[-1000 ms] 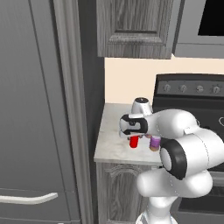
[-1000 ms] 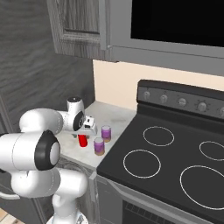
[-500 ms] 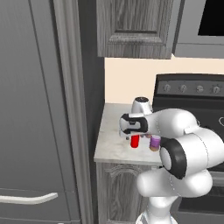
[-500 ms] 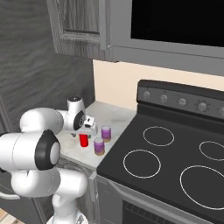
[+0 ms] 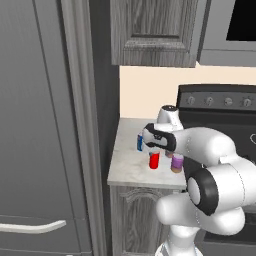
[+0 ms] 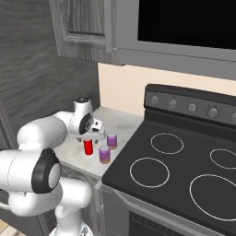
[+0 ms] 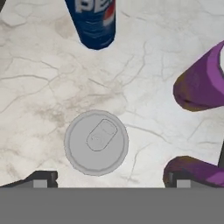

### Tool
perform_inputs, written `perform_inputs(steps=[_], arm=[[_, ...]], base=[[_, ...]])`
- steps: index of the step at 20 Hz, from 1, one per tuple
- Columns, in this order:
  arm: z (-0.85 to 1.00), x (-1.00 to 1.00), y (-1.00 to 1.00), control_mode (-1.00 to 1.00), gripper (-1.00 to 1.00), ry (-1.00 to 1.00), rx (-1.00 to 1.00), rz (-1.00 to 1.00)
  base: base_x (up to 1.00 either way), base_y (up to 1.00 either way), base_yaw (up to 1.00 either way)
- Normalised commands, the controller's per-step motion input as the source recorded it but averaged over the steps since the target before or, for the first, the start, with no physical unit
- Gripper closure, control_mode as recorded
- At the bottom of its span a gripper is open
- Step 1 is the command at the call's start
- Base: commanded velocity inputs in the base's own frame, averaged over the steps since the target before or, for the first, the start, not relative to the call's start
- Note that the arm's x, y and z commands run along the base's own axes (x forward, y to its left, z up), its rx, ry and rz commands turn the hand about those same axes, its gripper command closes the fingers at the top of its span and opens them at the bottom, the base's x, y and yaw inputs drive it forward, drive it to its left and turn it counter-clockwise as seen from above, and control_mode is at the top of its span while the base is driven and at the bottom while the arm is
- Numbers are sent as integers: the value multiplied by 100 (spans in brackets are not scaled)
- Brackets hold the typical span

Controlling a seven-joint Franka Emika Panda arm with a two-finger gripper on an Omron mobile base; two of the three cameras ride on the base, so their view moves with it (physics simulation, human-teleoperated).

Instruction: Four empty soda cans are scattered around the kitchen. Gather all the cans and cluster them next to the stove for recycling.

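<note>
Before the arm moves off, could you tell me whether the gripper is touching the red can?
Apart. In the hand view the gripper is open, counter visible between each fingertip and the red can.

The blue can (image 7: 93,21) bears white and red marks (a logo). The red can (image 5: 154,160) and two purple cans (image 6: 104,154) (image 6: 111,140) stand on pale veined marble (image 7: 48,78).

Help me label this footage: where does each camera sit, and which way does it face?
Left base view: behind the arm's left, facing the counter; arm at lower right.
Right base view: behind its right, facing the stove; arm at lower left.
Hand view: straight down on the red can; open end effector at the bottom.
All share the red can.
</note>
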Motion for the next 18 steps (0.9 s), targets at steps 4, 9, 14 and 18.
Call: perform_inputs(steps=[4,9,14,18], arm=[[35,-12,-6,-100,-100,0,1,0],[41,-21,0,-100,-100,0,0,0],[39,-41,0,-100,-100,-1,0,0],[31,-62,0,-100,-100,-6,0,0]], base=[[0,0,0],[0,0,0],[0,0,0],[0,0,0]])
